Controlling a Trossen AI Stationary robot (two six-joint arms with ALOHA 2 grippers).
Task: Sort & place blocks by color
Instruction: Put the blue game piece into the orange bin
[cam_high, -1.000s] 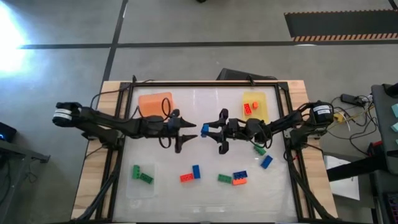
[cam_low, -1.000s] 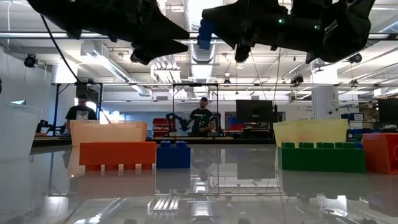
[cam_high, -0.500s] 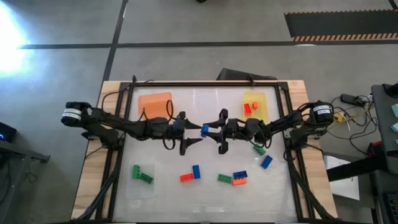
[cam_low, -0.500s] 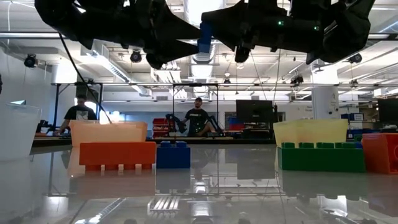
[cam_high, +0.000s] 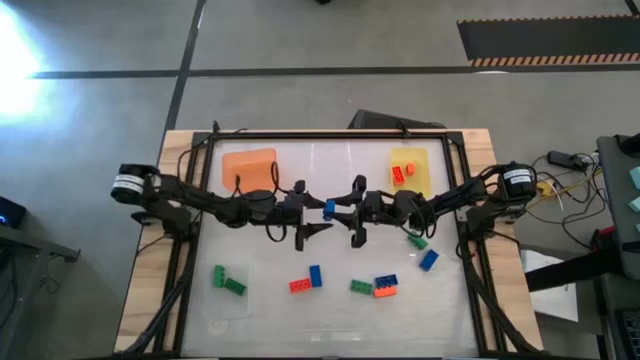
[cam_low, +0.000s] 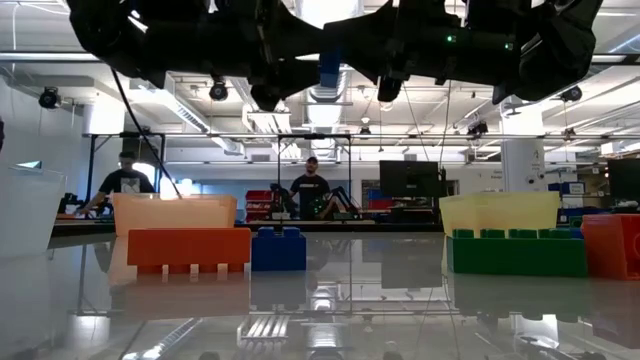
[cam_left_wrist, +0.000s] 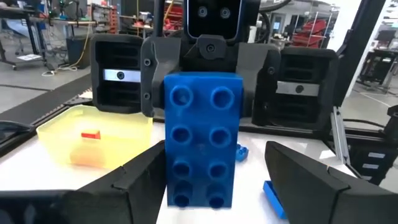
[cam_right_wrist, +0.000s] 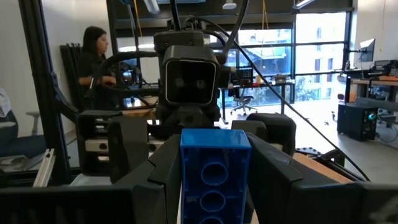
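High over the table's middle, my right gripper (cam_high: 340, 208) is shut on a blue brick (cam_high: 328, 208). My left gripper (cam_high: 313, 211) faces it from the table's left and is open. In the left wrist view its fingers (cam_left_wrist: 144, 182) stand on either side of the brick (cam_left_wrist: 202, 146), one close beside it; whether that finger touches I cannot tell. Other red, blue and green blocks (cam_high: 307, 280) lie on the near part of the table. Two red ones (cam_high: 402, 172) lie in the yellow tray (cam_high: 420, 185). My right gripper pinches the blue brick's two long sides (cam_right_wrist: 186, 180) between its two fingers (cam_right_wrist: 270, 180). The fingers come level from the table's right. The brick is lifted clear of the table, standing on end, with its hollow underside toward my right wrist and its studs (cam_left_wrist: 202, 134) toward my left gripper.
An orange tray (cam_high: 250, 165) stands at the far left, and a clear tray with two green blocks (cam_high: 228, 281) at the near left. Green (cam_high: 417, 240) and blue (cam_high: 428, 260) blocks lie below my right arm. People stand in the room beyond (cam_low: 312, 190).
My left gripper has gone toward the table's right edge, up to the blue brick, and its fingers now stand on either side of it. My right gripper and the brick have kept still.
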